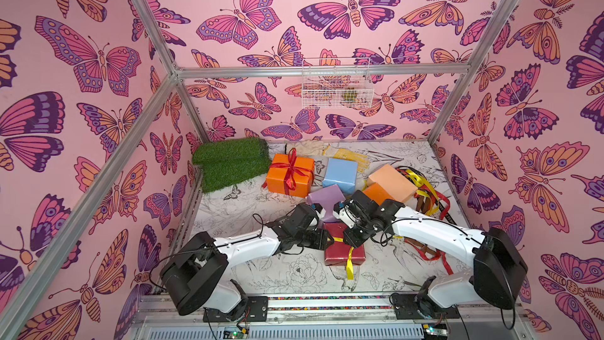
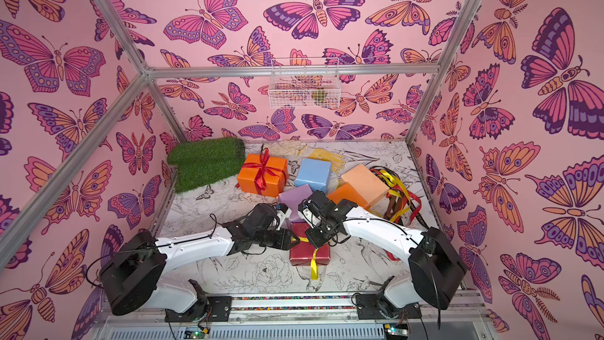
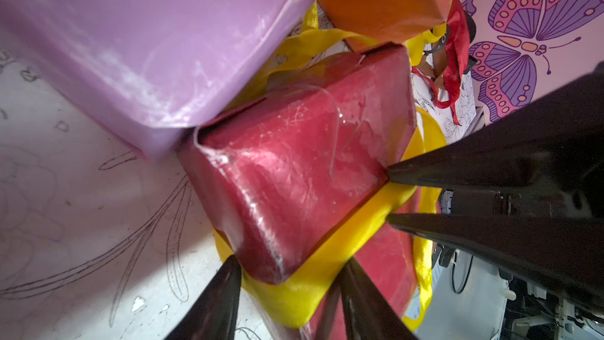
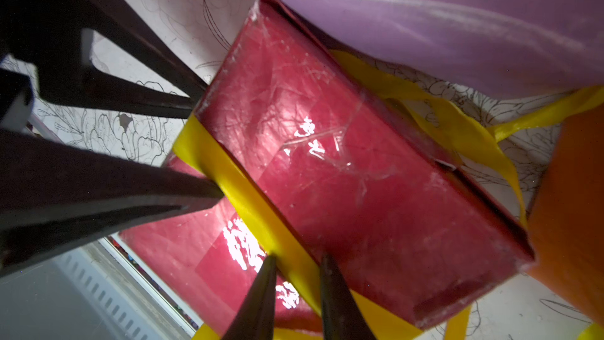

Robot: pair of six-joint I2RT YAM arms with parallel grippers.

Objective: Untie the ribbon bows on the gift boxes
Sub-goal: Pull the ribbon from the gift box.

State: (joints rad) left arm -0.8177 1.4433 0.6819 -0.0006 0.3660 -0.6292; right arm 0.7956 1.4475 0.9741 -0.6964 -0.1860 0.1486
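A dark red gift box [image 1: 343, 251] [image 3: 294, 158] lies front centre, still bound by a yellow ribbon [image 1: 349, 264] [image 4: 245, 197]. My left gripper [image 1: 327, 241] [image 3: 292, 259] grips the box's left edge, with the ribbon band and the box corner between its fingers. My right gripper [image 1: 345, 238] [image 4: 299, 256] comes from the right. Its narrow jaws are closing around the yellow band on the box's top. An orange box [image 1: 289, 176] further back keeps a tied red bow [image 1: 292, 166]. The lilac [image 1: 327, 196], light blue [image 1: 340, 171], peach [image 1: 392, 183] and second orange [image 1: 376, 192] boxes are bare.
Loose red, yellow, brown and black ribbons [image 1: 425, 197] are heaped at the right wall. A green turf mat [image 1: 232, 165] lies back left, gloves [image 1: 349, 155] at the back. A wire basket [image 1: 336, 83] hangs on the rear wall. The lilac box touches the dark red box.
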